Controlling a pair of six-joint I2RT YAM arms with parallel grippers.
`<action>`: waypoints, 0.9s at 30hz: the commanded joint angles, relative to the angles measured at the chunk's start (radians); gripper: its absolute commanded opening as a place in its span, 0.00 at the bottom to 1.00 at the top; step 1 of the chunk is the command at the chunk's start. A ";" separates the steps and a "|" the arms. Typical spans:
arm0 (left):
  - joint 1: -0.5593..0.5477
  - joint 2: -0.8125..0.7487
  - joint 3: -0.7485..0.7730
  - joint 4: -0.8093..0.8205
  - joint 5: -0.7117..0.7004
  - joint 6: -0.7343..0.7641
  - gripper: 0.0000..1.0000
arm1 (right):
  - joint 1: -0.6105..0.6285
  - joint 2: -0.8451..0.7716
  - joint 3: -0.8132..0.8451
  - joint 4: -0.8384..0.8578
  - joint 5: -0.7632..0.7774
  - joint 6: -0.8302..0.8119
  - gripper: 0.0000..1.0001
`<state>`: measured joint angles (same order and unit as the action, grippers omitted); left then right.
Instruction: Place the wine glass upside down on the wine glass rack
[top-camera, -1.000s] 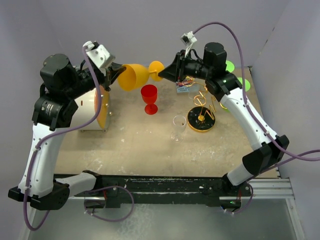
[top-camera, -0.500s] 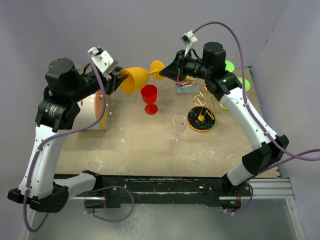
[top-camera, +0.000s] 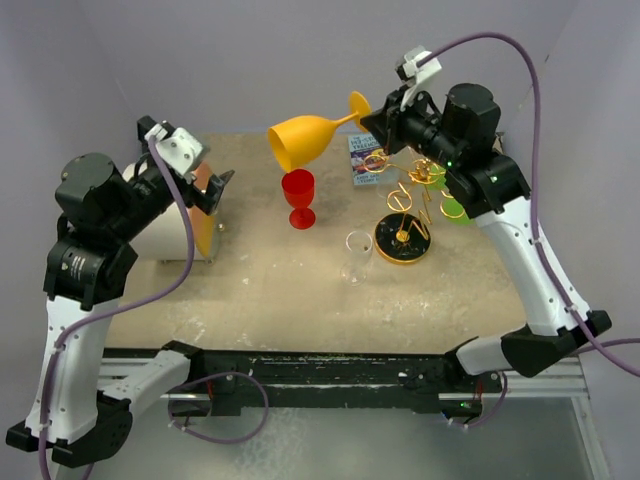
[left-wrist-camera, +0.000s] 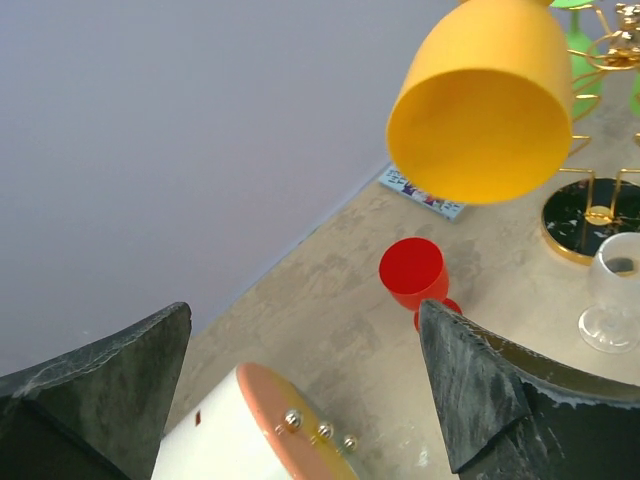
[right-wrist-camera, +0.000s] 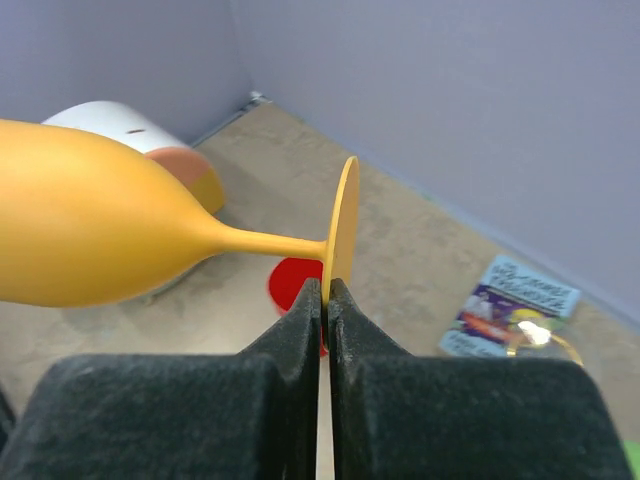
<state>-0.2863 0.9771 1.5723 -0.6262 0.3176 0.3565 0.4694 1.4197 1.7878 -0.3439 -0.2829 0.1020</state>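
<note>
My right gripper (top-camera: 367, 116) is shut on the foot disc of the yellow wine glass (top-camera: 303, 141), pinching the disc's edge (right-wrist-camera: 344, 226) between its black pads. The glass hangs in the air almost level, its bowl (right-wrist-camera: 90, 238) pointing left and its open mouth (left-wrist-camera: 478, 135) turned toward the left wrist camera. The gold wire wine glass rack (top-camera: 404, 196) stands on its round black base (top-camera: 402, 241), to the right of the glass and lower. My left gripper (top-camera: 214, 190) is open and empty, well left of the glass, above the table (left-wrist-camera: 303, 312).
A red glass (top-camera: 298, 192) stands under the yellow bowl, and a clear glass (top-camera: 357, 252) stands left of the rack base. A white cylinder with an orange end (top-camera: 178, 228) lies at the left. Green glasses (top-camera: 456, 210) sit by the rack, and a booklet (top-camera: 362, 160) lies behind it.
My left gripper opened, let go of the yellow bowl and drew back to the left. My right gripper closed on the foot and carried the glass up and to the right.
</note>
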 joint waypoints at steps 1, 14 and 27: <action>0.028 -0.036 -0.003 -0.001 -0.112 0.014 1.00 | 0.000 -0.034 0.064 -0.029 0.201 -0.235 0.00; 0.045 -0.064 -0.054 0.012 -0.147 0.046 0.99 | 0.032 -0.014 0.029 0.025 0.422 -0.642 0.00; 0.058 -0.063 -0.066 0.016 -0.114 0.046 0.99 | 0.161 0.056 -0.089 0.143 0.674 -0.910 0.00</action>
<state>-0.2356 0.9207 1.5063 -0.6487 0.1940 0.3897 0.5941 1.4693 1.7229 -0.2962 0.2642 -0.7166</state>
